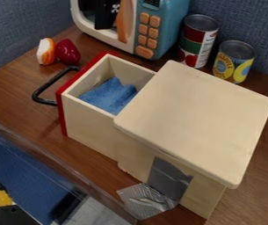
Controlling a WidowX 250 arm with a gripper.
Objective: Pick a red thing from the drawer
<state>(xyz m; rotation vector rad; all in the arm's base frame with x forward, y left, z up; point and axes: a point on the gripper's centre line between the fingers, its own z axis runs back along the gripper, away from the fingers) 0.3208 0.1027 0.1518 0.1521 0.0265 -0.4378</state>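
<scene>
On the brown tabletop (18, 94), an open drawer (92, 127) holds blue cloth (109, 96). At the bottom left we find the black claw (105, 27); whether apart or together, we cannot tell. Up and right of it, outside the drawer, lies a glossy, rounded, deep-red toy (68, 52).

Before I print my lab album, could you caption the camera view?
An open wooden drawer with a red front holding blue cloth, near a toy microwave.
</scene>
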